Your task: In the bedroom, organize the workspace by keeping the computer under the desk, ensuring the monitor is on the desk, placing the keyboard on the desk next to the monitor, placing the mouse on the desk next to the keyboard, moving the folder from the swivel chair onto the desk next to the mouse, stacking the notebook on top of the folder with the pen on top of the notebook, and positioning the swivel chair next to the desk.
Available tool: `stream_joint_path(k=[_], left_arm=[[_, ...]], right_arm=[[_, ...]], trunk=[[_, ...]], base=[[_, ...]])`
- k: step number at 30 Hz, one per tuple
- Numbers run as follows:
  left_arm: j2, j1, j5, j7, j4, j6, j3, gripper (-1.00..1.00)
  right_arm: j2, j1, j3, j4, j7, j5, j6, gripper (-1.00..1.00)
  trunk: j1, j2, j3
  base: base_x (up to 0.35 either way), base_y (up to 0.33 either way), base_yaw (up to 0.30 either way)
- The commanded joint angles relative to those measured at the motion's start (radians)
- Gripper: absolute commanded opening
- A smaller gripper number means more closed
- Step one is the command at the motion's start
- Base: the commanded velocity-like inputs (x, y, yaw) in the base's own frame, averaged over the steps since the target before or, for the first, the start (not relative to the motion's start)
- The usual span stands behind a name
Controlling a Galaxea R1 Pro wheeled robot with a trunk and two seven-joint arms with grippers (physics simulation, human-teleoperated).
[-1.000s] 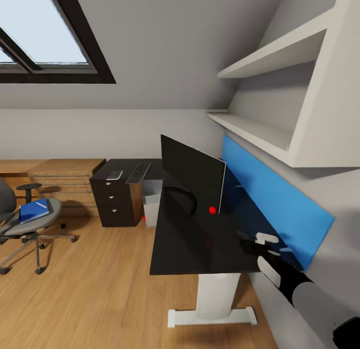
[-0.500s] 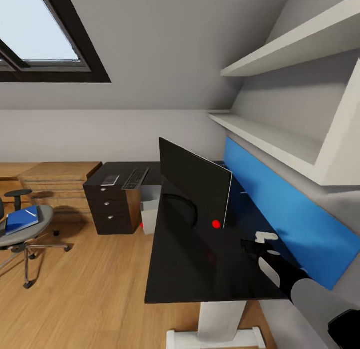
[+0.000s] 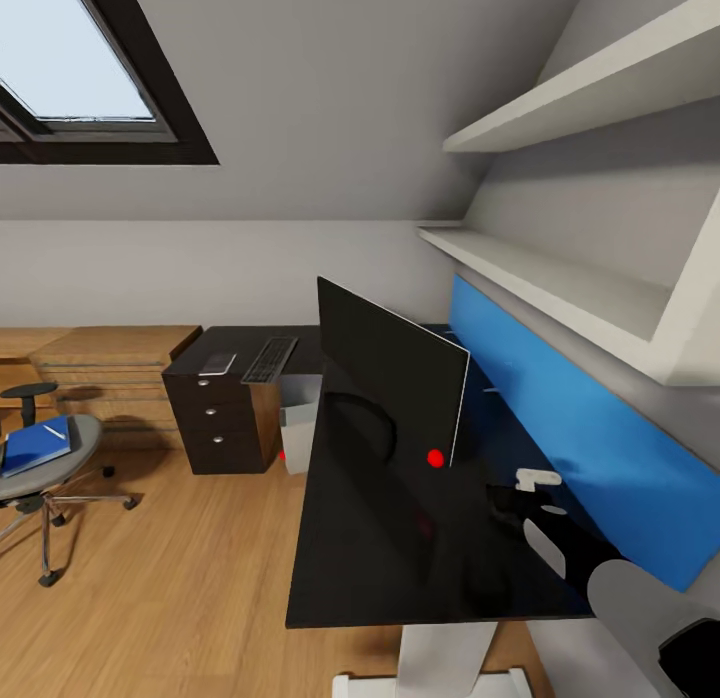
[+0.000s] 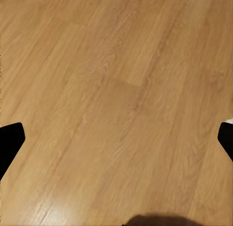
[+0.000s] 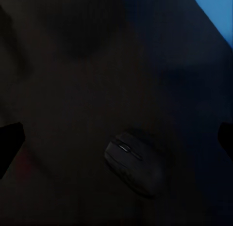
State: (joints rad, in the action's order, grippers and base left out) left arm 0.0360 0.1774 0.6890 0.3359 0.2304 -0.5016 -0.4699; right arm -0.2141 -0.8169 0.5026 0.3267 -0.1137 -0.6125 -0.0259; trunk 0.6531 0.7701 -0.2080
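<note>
Mouse [image 5: 134, 169] lies on the black desk [image 3: 370, 538] under my right gripper [image 5: 116, 138], jaws spread wide and holding nothing, beside the monitor [image 3: 392, 370]. My left gripper [image 4: 116, 138] hangs open over wood floor [image 4: 116, 90]. Folder [image 3: 35, 443] sits on the swivel chair [image 3: 45, 463]

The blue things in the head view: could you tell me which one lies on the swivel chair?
The folder, flat on the seat of the swivel chair with a small white pen on it. The other blue thing is the long wall panel behind the desk.
</note>
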Motion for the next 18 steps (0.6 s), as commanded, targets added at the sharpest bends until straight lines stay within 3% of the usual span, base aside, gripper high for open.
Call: stream_joint_path(k=[1, 8, 17, 18], left_arm=[[0.003, 0.001, 0.003, 0.009, 0.001, -0.002, -0.008, 1.0], [0.021, 0.0, 0.004, 0.009, 0.001, -0.006, -0.007, 1.0], [0.025, 0.0, 0.004, 0.01, 0.001, -0.006, -0.004, 1.0], [0.025, 0.0, 0.004, 0.01, 0.002, -0.006, 0.016, 1.0]], right_arm=[[-0.003, -0.001, 0.008, 0.0, -0.002, -0.007, -0.003, 1.0], [-0.035, -0.001, 0.007, -0.007, 0.035, -0.009, 0.0, 1.0], [-0.053, -0.001, 0.006, -0.009, 0.05, -0.01, -0.005, 1.0], [-0.056, -0.001, 0.005, -0.009, 0.051, -0.011, -0.009, 1.0]], trunk=[[0.0, 0.001, -0.002], [0.0, 0.001, -0.002], [0.0, 0.001, -0.002], [0.0, 0.001, -0.002]], base=[[0.003, 0.0, 0.0], [0.118, 0.0, 0.0], [0.107, 0.0, 0.0], [0.007, 0.0, 0.0]])
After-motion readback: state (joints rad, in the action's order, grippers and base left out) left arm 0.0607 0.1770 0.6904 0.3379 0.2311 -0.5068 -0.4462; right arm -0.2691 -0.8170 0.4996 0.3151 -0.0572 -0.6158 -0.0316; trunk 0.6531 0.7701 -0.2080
